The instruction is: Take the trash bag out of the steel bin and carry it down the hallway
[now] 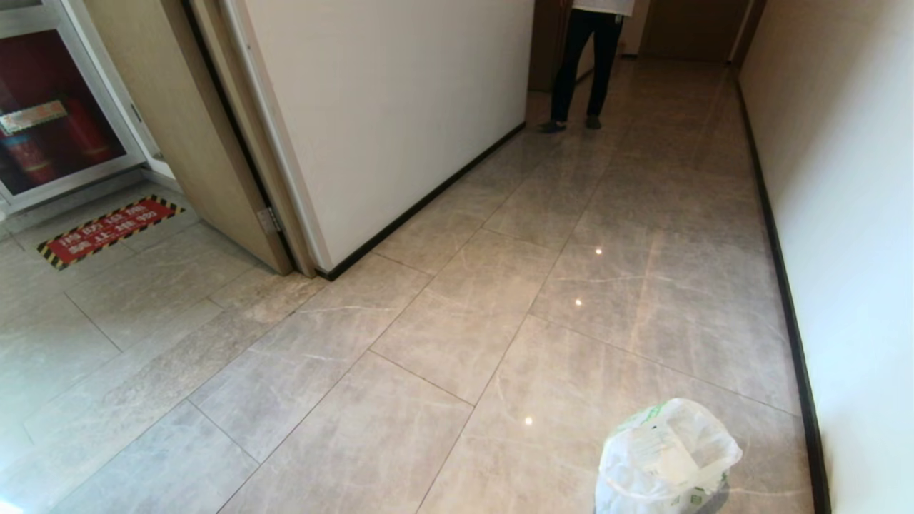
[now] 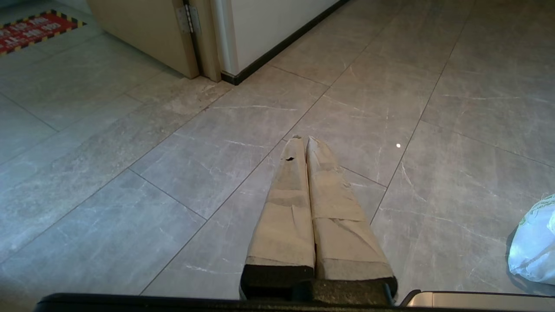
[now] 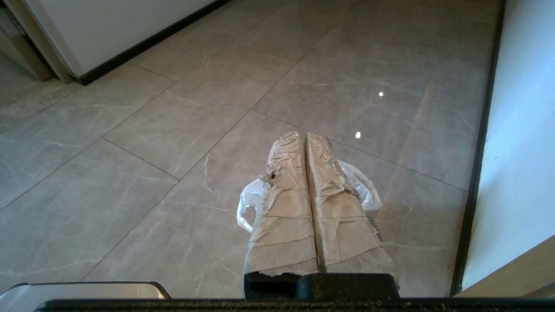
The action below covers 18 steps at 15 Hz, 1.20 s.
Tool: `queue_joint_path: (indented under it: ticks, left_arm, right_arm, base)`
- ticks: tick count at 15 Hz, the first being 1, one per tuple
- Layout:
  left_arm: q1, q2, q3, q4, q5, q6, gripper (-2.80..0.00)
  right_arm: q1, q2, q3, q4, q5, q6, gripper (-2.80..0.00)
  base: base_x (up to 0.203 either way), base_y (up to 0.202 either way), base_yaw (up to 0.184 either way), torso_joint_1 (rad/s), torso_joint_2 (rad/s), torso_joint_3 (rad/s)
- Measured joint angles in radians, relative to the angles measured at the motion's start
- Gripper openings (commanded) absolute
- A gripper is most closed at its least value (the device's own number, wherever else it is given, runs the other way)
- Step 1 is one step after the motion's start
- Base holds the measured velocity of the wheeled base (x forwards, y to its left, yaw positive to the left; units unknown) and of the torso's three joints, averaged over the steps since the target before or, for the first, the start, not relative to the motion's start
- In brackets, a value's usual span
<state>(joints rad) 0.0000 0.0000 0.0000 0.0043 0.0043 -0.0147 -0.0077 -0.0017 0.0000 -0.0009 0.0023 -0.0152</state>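
The trash bag (image 1: 668, 457), thin white plastic with green print and paper showing through, is at the lower right of the head view, low over the hallway (image 1: 643, 250) tiles. In the right wrist view my right gripper (image 3: 303, 135) is shut, and folds of the trash bag (image 3: 368, 190) stick out on both sides of its taped fingers (image 3: 286, 203). The left wrist view shows my left gripper (image 2: 305, 139) shut on nothing, with the trash bag (image 2: 535, 247) off to its side. The steel bin is out of view. Neither gripper shows in the head view.
A person (image 1: 585, 64) stands at the far end of the corridor. A white wall (image 1: 857, 214) with a black baseboard runs close along the right. On the left are an open wooden door (image 1: 214, 143), a fire extinguisher cabinet (image 1: 50, 121) and a red floor sign (image 1: 107, 230).
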Motion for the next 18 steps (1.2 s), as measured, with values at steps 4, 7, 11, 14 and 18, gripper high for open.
queue_joint_path:
  ticks: [4, 7, 11, 14, 18]
  left_arm:
    - [0.000, 0.000, 0.000, 0.000, 0.000, 0.000, -2.80]
    - [0.000, 0.000, 0.000, 0.000, 0.000, 0.000, -2.80]
    - [0.000, 0.000, 0.000, 0.000, 0.000, 0.006, -2.80]
    - [0.000, 0.000, 0.000, 0.000, 0.000, 0.007, -2.80]
    - [0.000, 0.000, 0.000, 0.000, 0.000, 0.007, -2.80]
  right_arm:
    - [0.000, 0.000, 0.000, 0.000, 0.000, 0.001, -2.80]
    - [0.000, 0.000, 0.000, 0.000, 0.000, 0.001, -2.80]
    - [0.000, 0.000, 0.000, -0.001, 0.000, 0.000, -2.80]
    - [0.000, 0.000, 0.000, -0.001, 0.000, 0.005, -2.80]
    - [0.000, 0.000, 0.000, -0.002, 0.000, 0.005, -2.80]
  base:
    - [0.000, 0.000, 0.000, 0.001, 0.00, 0.202]
    - [0.000, 0.000, 0.000, 0.001, 0.00, 0.200]
    - [0.000, 0.000, 0.000, 0.000, 0.00, 0.060]
    - [0.000, 0.000, 0.000, 0.000, 0.00, 0.000]
    - [0.000, 0.000, 0.000, 0.000, 0.00, 0.000]
